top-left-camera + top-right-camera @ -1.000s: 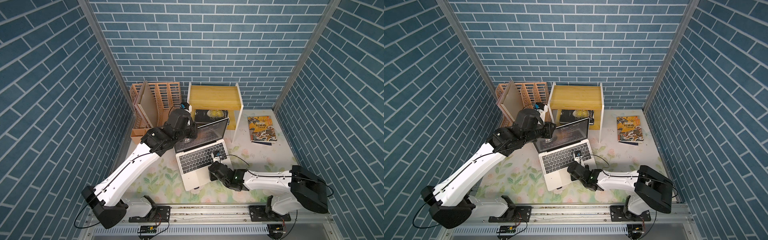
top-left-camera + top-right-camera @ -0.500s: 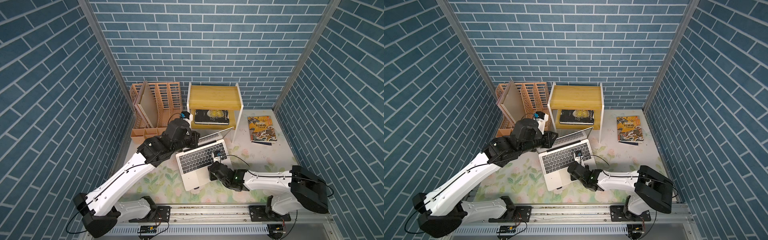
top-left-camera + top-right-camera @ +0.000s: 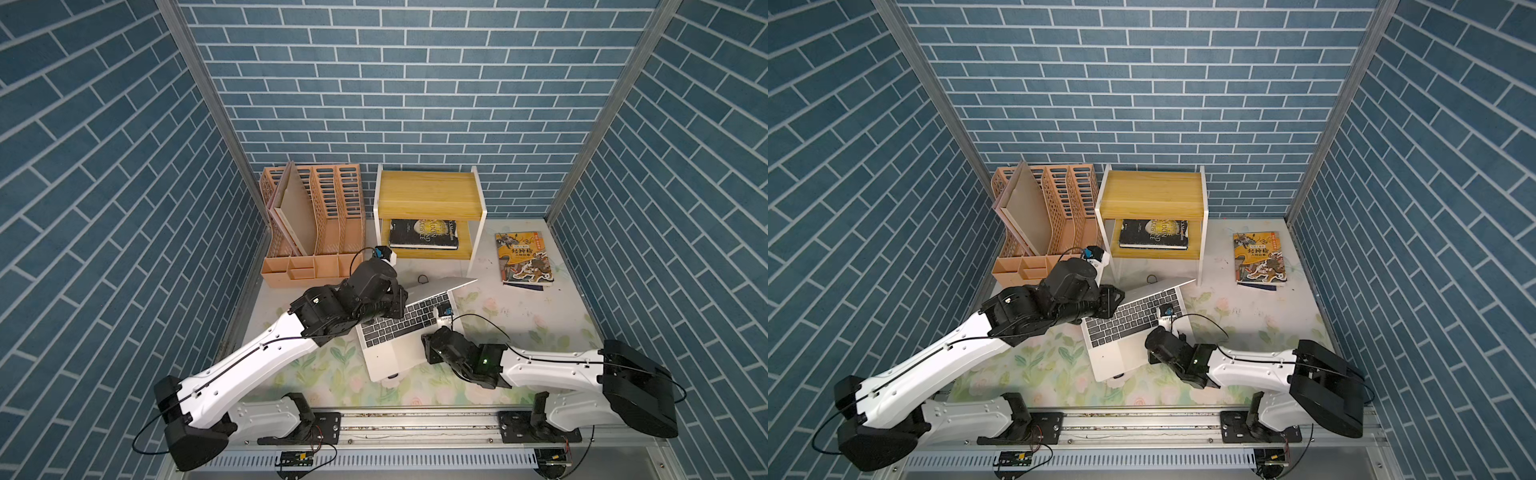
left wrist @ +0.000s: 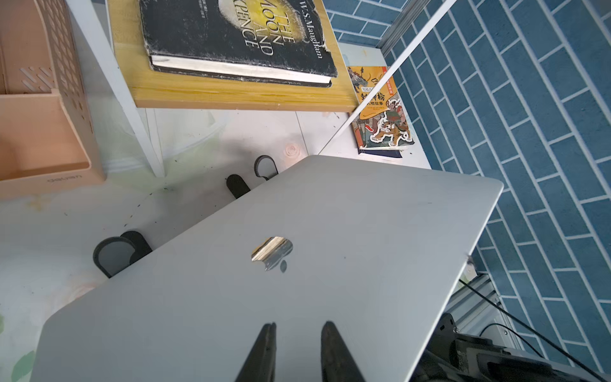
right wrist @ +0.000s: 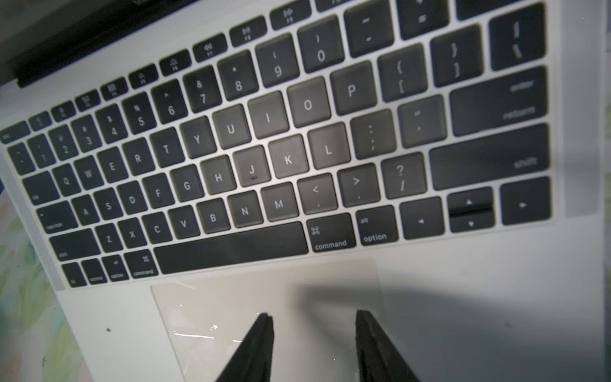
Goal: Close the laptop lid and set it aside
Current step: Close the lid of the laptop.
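The silver laptop sits slanted at mid-table, its black keys and trackpad showing. Its lid leans a little over the keyboard, a wide angle still open. In the left wrist view the lid's outer face with the logo fills about the lower half of the picture. My left gripper lies against that face near its free edge, fingers close together with nothing between them. My right gripper hovers over the trackpad, fingers apart and empty.
A black stand's loops stick out behind the laptop. At the back are an orange file organiser and a wooden shelf holding a black book. A colourful book lies at back right.
The lid has swung from leaning back to a steep forward tilt, with the left arm following it forward and down. The right gripper's fingers have spread wider.
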Robot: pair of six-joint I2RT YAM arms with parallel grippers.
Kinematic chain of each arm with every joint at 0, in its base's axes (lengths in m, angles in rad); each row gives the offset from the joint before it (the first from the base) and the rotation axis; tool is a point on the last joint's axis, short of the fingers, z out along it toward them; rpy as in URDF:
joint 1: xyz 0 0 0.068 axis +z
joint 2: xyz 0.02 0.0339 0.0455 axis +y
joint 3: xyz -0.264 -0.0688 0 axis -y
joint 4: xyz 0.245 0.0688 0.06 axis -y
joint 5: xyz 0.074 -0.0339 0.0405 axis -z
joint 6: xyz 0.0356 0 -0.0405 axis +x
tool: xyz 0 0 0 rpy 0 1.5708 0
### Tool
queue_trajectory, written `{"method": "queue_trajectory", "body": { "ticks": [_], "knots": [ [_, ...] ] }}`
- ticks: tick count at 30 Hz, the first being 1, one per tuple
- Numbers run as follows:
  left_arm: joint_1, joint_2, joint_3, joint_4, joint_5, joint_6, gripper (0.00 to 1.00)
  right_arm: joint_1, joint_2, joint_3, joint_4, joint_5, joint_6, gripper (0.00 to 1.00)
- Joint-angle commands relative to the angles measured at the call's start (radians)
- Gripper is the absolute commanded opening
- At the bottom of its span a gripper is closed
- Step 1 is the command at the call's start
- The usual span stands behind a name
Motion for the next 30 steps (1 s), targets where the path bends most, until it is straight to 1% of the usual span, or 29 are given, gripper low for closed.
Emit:
{"method": "queue_trajectory", "body": {
  "ticks": [1,5,9,13,16,20,23,25,27,30],
  "knots": [
    [-0.029,-0.008,-0.052,-0.029,-0.044,-0.037,0.27,0.003,-0.075,-0.035,-0.044,0.029,0.043,0.47],
    [-0.041,-0.013,-0.073,-0.009,-0.065,-0.051,0.27,0.002,-0.156,-0.072,-0.073,0.030,0.064,0.49],
    [-0.059,-0.018,-0.094,0.009,-0.101,-0.069,0.27,0.003,-0.259,-0.104,-0.196,0.068,0.128,0.51],
    [-0.072,-0.032,-0.133,0.049,-0.117,-0.092,0.27,0.002,-0.411,-0.126,-0.398,0.148,0.234,0.53],
    [-0.083,-0.044,-0.160,0.080,-0.126,-0.107,0.27,0.003,-0.519,-0.146,-0.541,0.212,0.342,0.55],
    [-0.095,-0.048,-0.188,0.104,-0.147,-0.122,0.27,0.003,-0.669,-0.157,-0.688,0.294,0.453,0.57],
    [-0.103,-0.048,-0.213,0.124,-0.151,-0.126,0.28,0.003,-0.765,-0.131,-0.771,0.339,0.469,0.58],
    [-0.112,-0.049,-0.229,0.140,-0.155,-0.127,0.31,0.003,-0.807,-0.103,-0.807,0.370,0.464,0.60],
    [-0.123,-0.054,-0.253,0.159,-0.161,-0.131,0.32,0.003,-0.827,-0.064,-0.838,0.395,0.450,0.62],
    [-0.132,-0.058,-0.293,0.182,-0.174,-0.141,0.33,0.003,-0.812,0.009,-0.889,0.432,0.427,0.64]
  ]
}}
